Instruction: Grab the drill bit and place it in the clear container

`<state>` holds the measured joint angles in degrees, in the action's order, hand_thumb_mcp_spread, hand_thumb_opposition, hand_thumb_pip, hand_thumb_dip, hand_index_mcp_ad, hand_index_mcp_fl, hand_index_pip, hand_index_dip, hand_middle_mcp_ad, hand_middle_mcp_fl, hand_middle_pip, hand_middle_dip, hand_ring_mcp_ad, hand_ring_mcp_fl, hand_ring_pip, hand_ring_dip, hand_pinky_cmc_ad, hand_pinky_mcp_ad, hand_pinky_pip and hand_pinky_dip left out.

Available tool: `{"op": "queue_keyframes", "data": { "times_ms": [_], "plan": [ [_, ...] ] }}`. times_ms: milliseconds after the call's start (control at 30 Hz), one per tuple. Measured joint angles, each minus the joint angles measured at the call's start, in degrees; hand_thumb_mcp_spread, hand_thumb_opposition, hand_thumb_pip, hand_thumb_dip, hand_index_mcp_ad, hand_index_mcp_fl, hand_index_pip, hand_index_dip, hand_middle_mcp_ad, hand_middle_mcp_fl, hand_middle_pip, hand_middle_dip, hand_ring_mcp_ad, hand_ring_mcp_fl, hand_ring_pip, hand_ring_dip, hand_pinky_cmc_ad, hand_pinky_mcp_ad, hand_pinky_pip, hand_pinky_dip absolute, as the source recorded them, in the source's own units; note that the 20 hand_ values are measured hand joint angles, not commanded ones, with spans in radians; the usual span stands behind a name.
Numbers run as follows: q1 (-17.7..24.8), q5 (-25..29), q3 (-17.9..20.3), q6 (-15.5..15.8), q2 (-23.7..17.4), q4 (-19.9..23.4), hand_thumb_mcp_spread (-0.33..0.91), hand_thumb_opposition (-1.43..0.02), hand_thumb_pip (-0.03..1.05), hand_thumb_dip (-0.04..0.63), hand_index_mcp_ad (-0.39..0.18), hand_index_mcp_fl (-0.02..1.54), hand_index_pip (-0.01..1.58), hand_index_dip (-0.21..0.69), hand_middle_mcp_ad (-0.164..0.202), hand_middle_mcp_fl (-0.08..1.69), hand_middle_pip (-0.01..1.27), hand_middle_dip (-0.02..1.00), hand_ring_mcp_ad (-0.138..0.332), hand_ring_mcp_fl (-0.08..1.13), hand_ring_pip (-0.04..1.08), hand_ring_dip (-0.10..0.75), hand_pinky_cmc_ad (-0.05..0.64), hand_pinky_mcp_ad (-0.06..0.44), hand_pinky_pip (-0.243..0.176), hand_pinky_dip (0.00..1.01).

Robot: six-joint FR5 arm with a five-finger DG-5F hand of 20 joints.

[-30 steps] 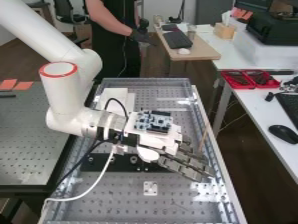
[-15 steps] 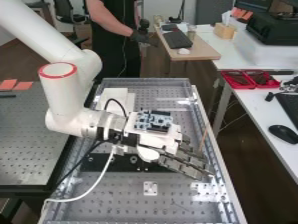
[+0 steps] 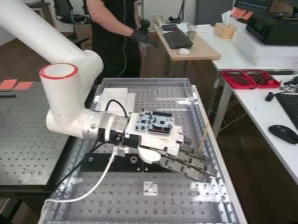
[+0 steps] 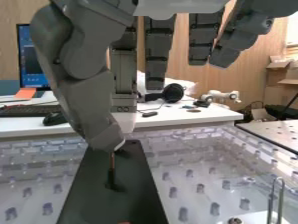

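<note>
Thin Piece [image 4: 112, 179] Showing Just Under My Thumb [image 4: 103, 125]

In the wrist view, the thin piece is showing a reddish upper end and a dark lower part, against the dark plate [image 4: 120, 205] (whether it is the drill bit, or whether I am touching it, I cannot tell). My hand [image 3: 186, 170] is hanging above the plate, thumb and fingers apart, the fingers keeping straight. Taking my palm as the clock's centre in the high view, they are pointing toward four o'clock.

The plate is reaching out from under me toward eight o'clock, and a small white bracket [image 3: 151, 188] is sitting at six. A circuit board [image 3: 153, 121] is riding on me toward twelve (my passenger, you might say). My arm [image 3: 63, 102] is coming in from ten. A clear rim [image 3: 146, 79] is bounding the perforated surface [image 3: 120, 200] at twelve. Farther off, red trays [image 3: 237, 86] are resting between one and two o'clock, and a black mouse [image 3: 284, 134] is lying at three.
</note>
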<state>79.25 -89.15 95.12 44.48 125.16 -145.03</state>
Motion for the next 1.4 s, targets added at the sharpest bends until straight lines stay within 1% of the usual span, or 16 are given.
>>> {"op": "queue_keyframes", "data": {
  "times_ms": [367, 467, 533, 633, 733, 800, 867, 933, 1000, 1033, 1100, 1400],
  "plan": [
    [-0.02, -0.20, -0.48, -0.08, 0.26, -0.12, 0.57, -0.88, 0.56, 0.283, -0.101, 0.36, 1.43, 0.175, 0.012, 0.33, 0.12, 0.24, 0.183, 0.06, 0.09, 0.017, 0.297, 0.150, -0.058, 0.19],
    [0.02, -0.22, -0.58, -0.16, 0.34, -0.16, 0.57, -0.88, 0.53, 0.283, -0.106, 0.37, 1.42, 0.175, 0.012, 0.33, 0.12, 0.24, 0.183, 0.06, 0.09, 0.017, 0.297, 0.150, -0.061, 0.19],
    [0.02, -0.29, -0.62, -0.33, 0.38, -0.19, 0.59, -0.88, 0.53, 0.283, -0.122, 0.41, 1.47, 0.175, 0.012, 0.33, 0.12, 0.24, 0.183, 0.06, 0.09, 0.017, 0.297, 0.150, -0.061, 0.19],
    [0.00, -0.39, -0.59, -0.57, 0.40, 0.05, 0.61, -0.88, 0.53, 0.283, -0.120, 0.43, 1.49, 0.169, 0.010, 0.33, 0.12, 0.24, 0.183, 0.06, 0.09, 0.017, 0.297, 0.147, -0.061, 0.19],
    [0.00, -0.41, -0.46, -0.95, 0.39, 0.43, 0.62, -0.88, 0.53, 0.283, -0.120, 0.47, 1.47, 0.169, 0.010, 0.34, 0.12, 0.24, 0.183, 0.06, 0.09, 0.017, 0.297, 0.147, -0.058, 0.19],
    [0.00, -0.41, -0.22, -1.24, 0.31, 0.94, 0.62, -0.90, 0.52, 0.281, -0.120, 0.52, 1.43, 0.168, 0.010, 0.36, 0.12, 0.24, 0.183, 0.06, 0.09, 0.017, 0.297, 0.150, -0.061, 0.19],
    [0.01, -0.35, 0.00, -1.43, 0.23, 1.22, 0.61, -0.90, 0.51, 0.284, -0.120, 0.52, 1.41, 0.168, 0.009, 0.37, 0.12, 0.24, 0.187, 0.06, 0.09, 0.017, 0.297, 0.150, -0.058, 0.19],
    [0.04, -0.26, 0.16, -1.59, 0.18, 1.38, 0.63, -0.90, 0.50, 0.281, -0.120, 0.53, 1.41, 0.168, 0.009, 0.37, 0.12, 0.24, 0.187, 0.07, 0.09, 0.021, 0.300, 0.150, -0.061, 0.19],
    [0.03, -0.22, 0.31, -1.70, 0.12, 1.64, 0.63, -0.90, 0.50, 0.281, -0.120, 0.57, 1.38, 0.168, 0.012, 0.36, 0.12, 0.24, 0.185, 0.09, 0.09, 0.024, 0.302, 0.147, -0.061, 0.19],
    [0.03, -0.19, 0.41, -1.79, 0.03, 1.79, 0.62, -0.90, 0.49, 0.284, -0.119, 0.57, 1.36, 0.164, 0.012, 0.38, 0.12, 0.24, 0.183, 0.08, 0.10, 0.024, 0.304, 0.150, -0.061, 0.19],
    [-0.01, -0.10, 0.45, -1.92, -0.16, 1.97, 0.66, -0.90, 0.47, 0.284, -0.122, 0.58, 1.36, 0.162, 0.010, 0.38, 0.12, 0.24, 0.178, 0.09, 0.10, 0.026, 0.304, 0.150, -0.061, 0.19],
    [-0.34, 0.03, 0.64, -1.86, -2.93, 2.55, 0.66, -0.90, 0.47, 0.284, -0.126, 0.58, 1.34, 0.154, 0.010, 0.38, 0.12, 0.24, 0.180, 0.09, 0.10, 0.028, 0.309, 0.150, -0.061, 0.19]
  ]
}}
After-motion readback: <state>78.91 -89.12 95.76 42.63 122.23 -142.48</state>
